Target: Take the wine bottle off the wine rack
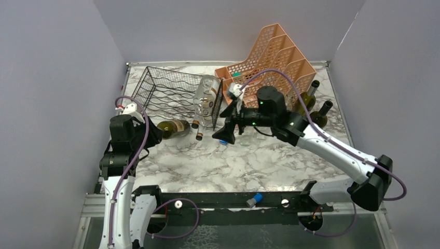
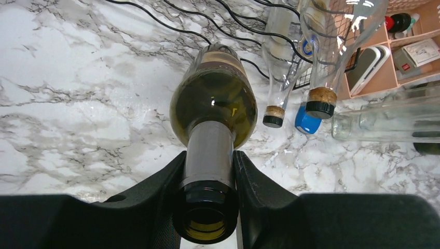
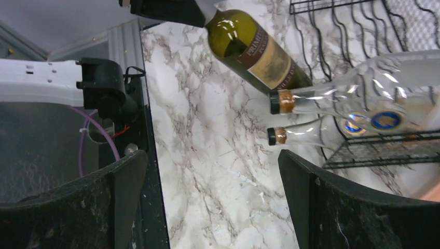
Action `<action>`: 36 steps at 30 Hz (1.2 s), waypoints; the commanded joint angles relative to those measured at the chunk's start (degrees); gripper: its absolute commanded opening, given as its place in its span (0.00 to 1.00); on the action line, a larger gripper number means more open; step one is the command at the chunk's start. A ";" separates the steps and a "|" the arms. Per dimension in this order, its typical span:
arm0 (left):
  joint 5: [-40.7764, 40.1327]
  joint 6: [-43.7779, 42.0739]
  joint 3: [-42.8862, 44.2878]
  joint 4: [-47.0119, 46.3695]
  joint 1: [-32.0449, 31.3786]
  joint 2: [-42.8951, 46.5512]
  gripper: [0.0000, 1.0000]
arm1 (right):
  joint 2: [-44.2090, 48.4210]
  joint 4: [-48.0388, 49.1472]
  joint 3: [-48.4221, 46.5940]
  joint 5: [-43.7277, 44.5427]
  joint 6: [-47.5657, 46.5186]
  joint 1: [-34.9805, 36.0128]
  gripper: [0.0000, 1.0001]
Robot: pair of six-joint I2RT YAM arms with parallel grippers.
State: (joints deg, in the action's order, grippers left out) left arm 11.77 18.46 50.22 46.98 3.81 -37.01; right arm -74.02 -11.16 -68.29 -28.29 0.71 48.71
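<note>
One wine bottle (image 2: 214, 104), neck in clenched left claw (image 2: 208, 163), beside the wine rack (image 1: 166, 91); right claw (image 3: 210, 168) spread, empty.

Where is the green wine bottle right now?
In the top view, the green wine bottle lies left of centre at the open front of the wine rack, its neck clamped by the left gripper, just left of two clear bottles.

"PRIME…" on wine bottle (image 3: 239, 40) label (image 3: 270, 63)

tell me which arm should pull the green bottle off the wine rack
Left. The left gripper is shut on the neck of the green bottle; the right gripper hangs open, empty, near the clear bottles.
</note>
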 commanded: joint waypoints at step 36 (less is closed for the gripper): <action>-3.14 -12.48 8.60 1.45 -9.53 2.30 0.00 | -41.78 43.23 -12.87 2.85 -17.06 13.78 1.00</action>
State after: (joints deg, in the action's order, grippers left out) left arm 9.13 6.33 55.57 52.99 -5.13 -36.10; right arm -113.21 27.59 -78.98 -23.33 -16.60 62.46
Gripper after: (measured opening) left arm 0.374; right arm 0.998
